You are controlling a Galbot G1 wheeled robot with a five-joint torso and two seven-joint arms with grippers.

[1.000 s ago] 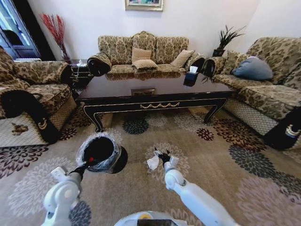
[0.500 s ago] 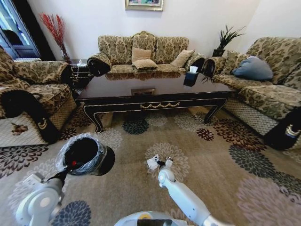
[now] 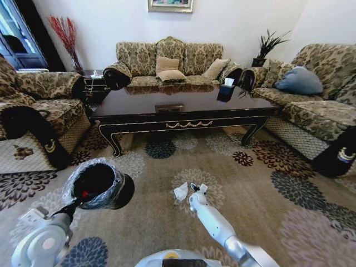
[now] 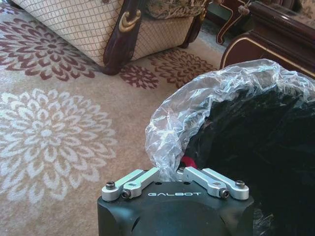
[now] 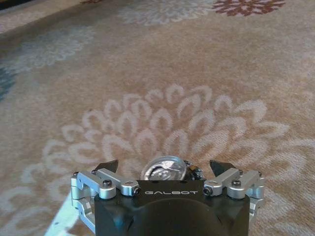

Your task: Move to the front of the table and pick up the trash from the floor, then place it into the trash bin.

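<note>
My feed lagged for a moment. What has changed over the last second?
The left gripper, shut on the lined rim of the trash bin, has carried it toward the robot's left, away from the white tissue. The right gripper stays open, low over the carpet beside the tissue, which has not moved. The coffee table is as it was.

The right pincer [image 3: 194, 189] is hanging low with its fingers spread wide, and open carpet [image 3: 245, 194] is lying ahead of it and out to its right. A white tissue [image 3: 181, 192] is sitting just beside it on its left. Far ahead, the long dark table [image 3: 183, 108] is blocking the way.
</note>
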